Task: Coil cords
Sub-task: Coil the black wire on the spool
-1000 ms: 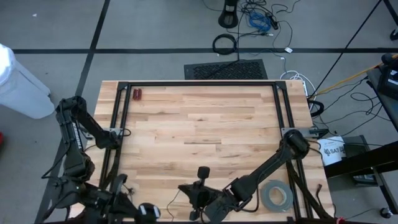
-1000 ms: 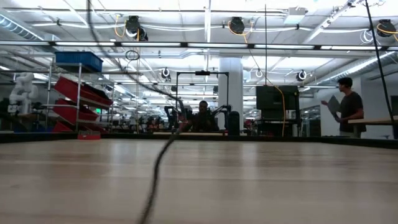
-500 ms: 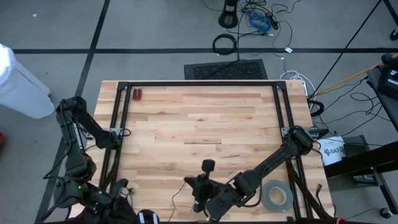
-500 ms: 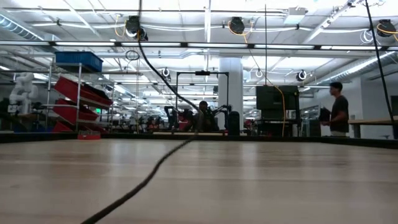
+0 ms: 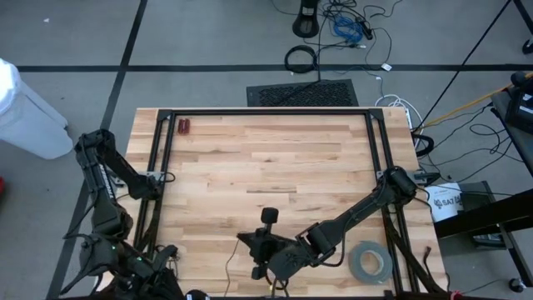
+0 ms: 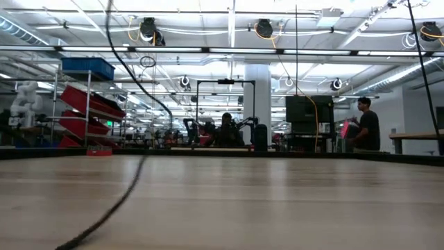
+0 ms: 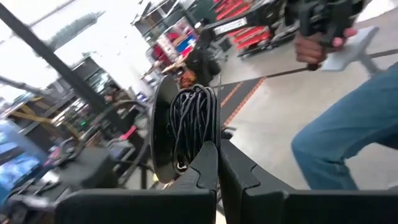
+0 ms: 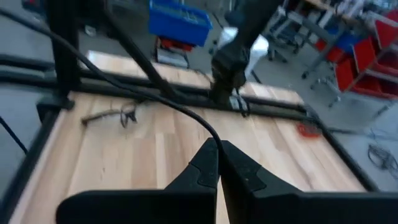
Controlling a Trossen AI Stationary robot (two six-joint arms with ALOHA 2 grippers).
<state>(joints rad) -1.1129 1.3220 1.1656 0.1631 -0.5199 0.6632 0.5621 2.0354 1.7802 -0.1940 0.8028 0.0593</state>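
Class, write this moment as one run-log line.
left claw: shut on cord bundle | right claw: shut on cord | cord: trails over table

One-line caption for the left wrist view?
Left hand shut on a coiled bundle of thin black cord, lifted off the table.

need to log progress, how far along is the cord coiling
Partly done. A bundle of coiled black cord is pinched in the shut left hand, off the table's near-left corner. In hand: the shut right hand holds a loose strand near the table's front edge. Left to do: that strand trails across the wood in the low view, uncoiled.
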